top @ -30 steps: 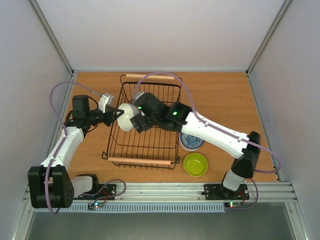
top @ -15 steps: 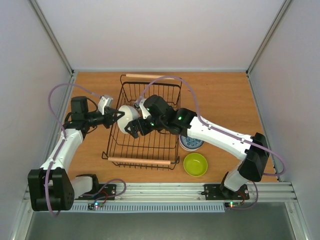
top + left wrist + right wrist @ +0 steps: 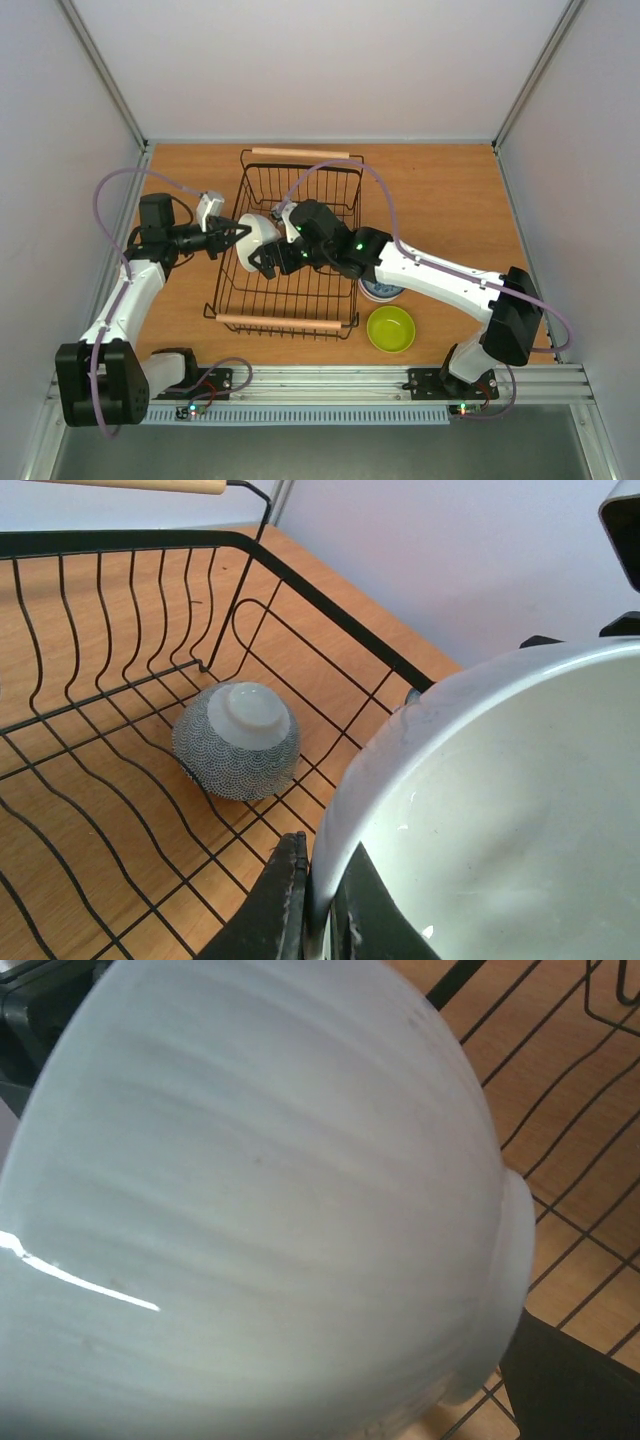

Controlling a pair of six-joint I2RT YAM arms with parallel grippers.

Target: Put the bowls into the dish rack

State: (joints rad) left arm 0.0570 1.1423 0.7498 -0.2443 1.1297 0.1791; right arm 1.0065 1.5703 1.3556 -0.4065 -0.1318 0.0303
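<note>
- The left wrist view alone shows the left gripper (image 3: 318,890) with its jaws pinching the rim of the white bowl (image 3: 500,810), one finger outside the wall and one inside
- That same view shows a grey patterned bowl (image 3: 238,740) lying upside down on the floor of the dish rack (image 3: 330,615); in the top view the right arm covers that spot
- The top view alone shows the white bowl held on its side above the rack's left wall, with the right gripper (image 3: 268,260) touching or just beside its outer face, over the rack
- In the right wrist view the bowl's outside and foot ring fill nearly everything and only one dark finger (image 3: 565,1380) shows at the lower right, so I cannot tell whether the right jaws are spread or clamped
- On the tabletop (image 3: 450,200) right of the rack sit a blue-patterned bowl (image 3: 380,290), partly under the right arm, and a lime green bowl (image 3: 391,329)
</note>
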